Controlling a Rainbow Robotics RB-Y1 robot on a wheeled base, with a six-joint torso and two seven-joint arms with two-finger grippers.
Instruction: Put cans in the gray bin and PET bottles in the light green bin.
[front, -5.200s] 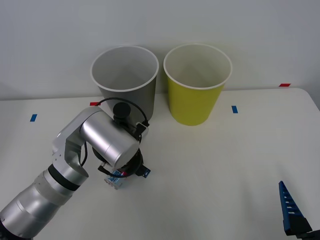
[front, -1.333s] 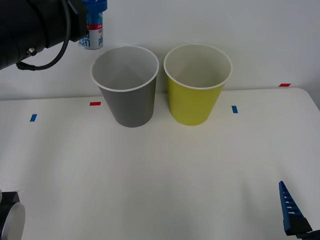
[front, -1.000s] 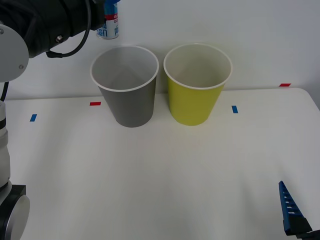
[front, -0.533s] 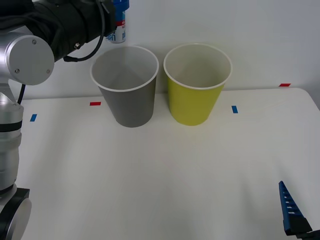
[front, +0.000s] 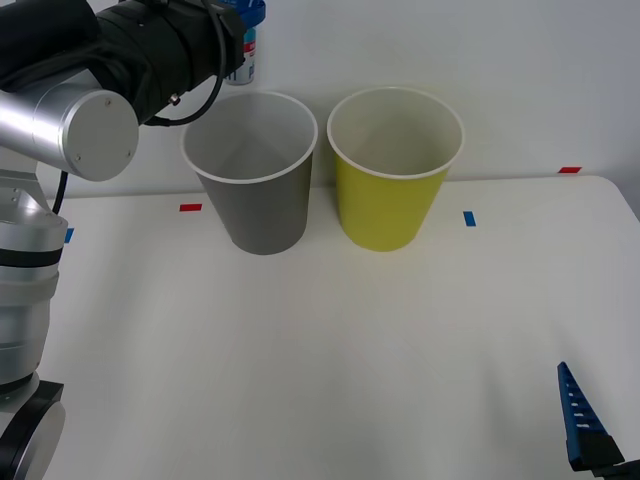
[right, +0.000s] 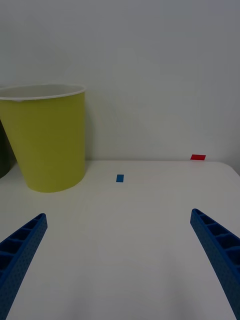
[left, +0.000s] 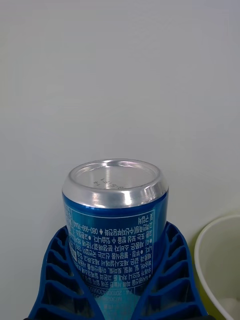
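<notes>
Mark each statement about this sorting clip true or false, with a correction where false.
1. The left gripper holds the blue can. True.
2. The can already lies inside the gray bin. False: in the front view it is held in the air, above and behind the bin's left rim.
3. The light green bin stands to the right of the gray bin in the front view. True.
4. The right gripper is clamped on a bottle. False: its fingers are spread apart with nothing between them, low over the table.
5. Both bins lie tipped on their sides. False: both stand upright with their openings up.
</notes>
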